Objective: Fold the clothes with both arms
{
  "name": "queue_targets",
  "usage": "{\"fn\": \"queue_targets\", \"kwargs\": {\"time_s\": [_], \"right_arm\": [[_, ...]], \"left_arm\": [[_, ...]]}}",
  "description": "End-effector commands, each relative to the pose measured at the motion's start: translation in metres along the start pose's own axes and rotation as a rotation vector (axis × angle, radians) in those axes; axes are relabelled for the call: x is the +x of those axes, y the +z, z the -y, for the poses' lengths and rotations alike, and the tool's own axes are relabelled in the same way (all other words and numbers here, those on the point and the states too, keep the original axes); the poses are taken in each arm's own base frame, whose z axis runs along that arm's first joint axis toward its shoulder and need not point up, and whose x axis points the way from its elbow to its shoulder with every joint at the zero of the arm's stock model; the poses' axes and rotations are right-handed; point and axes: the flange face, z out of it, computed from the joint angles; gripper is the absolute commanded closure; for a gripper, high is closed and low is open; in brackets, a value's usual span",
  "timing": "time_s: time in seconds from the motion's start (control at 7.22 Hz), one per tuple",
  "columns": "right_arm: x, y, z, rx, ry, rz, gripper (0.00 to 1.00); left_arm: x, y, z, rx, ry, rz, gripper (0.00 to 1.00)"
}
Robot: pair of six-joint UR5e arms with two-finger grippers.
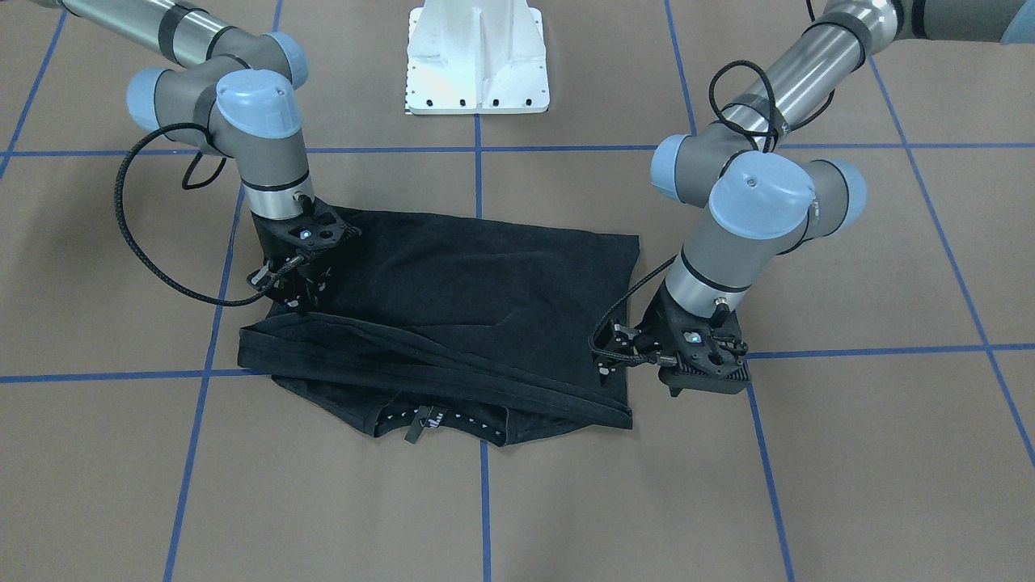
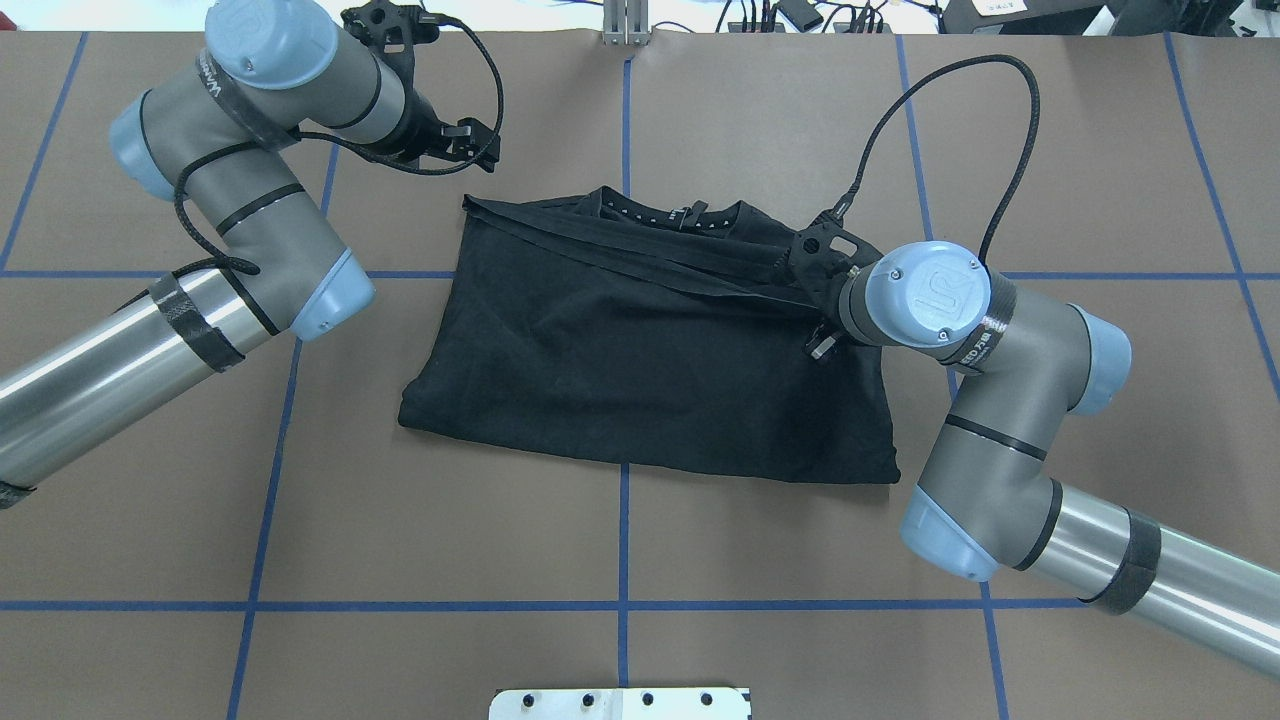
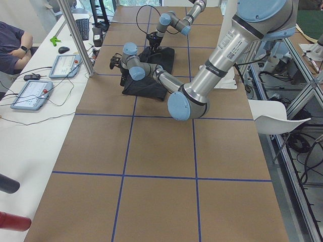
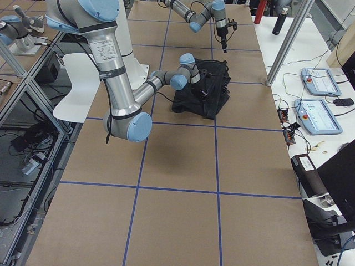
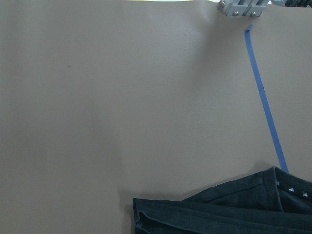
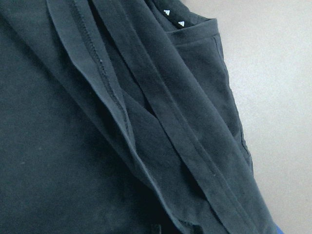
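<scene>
The black T-shirt (image 2: pixel 640 370) lies folded on the brown table, its hem band drawn diagonally across toward the white-dotted neck tag (image 1: pixel 424 420); the chest print is hidden. My right gripper (image 1: pixel 295 287) is down on the shirt's edge on the robot's right, where the folds converge (image 2: pixel 815 290). Its wrist view shows dark cloth, hem bands (image 6: pixel 161 122) and bare table at the right, and its fingers are hidden. My left gripper (image 1: pixel 703 376) hangs beside the shirt's other edge, off the cloth, spread and empty (image 2: pixel 450 130). Its wrist view shows bare table and the shirt's corner (image 5: pixel 219 209).
The white pedestal base (image 1: pixel 477 56) stands at the robot's side. Blue tape lines (image 2: pixel 625 540) grid the table. An aluminium post (image 4: pixel 288 44) and operator desks with tablets (image 3: pixel 35 93) line the far side of the table.
</scene>
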Motion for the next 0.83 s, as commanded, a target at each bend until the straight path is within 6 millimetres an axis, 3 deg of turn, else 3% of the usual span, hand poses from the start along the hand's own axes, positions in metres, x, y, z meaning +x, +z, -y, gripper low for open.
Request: {"fn": "queue_targets", "kwargs": {"time_s": [0.0, 0.42, 0.69], "right_arm": [[0.0061, 0.0009, 0.0005, -0.003, -0.022, -0.007, 0.63], [-0.0008, 0.0017, 0.0007, -0.005, -0.028, 0.006, 0.52], [-0.0037, 0.0035, -0.0008, -0.015, -0.031, 0.009, 0.60]], "left_arm": [[-0.0002, 0.0002, -0.0002, 0.000, 0.000, 0.000, 0.00], [0.0008, -0.0003, 0.0002, 0.000, 0.001, -0.001, 0.00], [0.0008, -0.0003, 0.0002, 0.000, 0.001, -0.001, 0.00]]}}
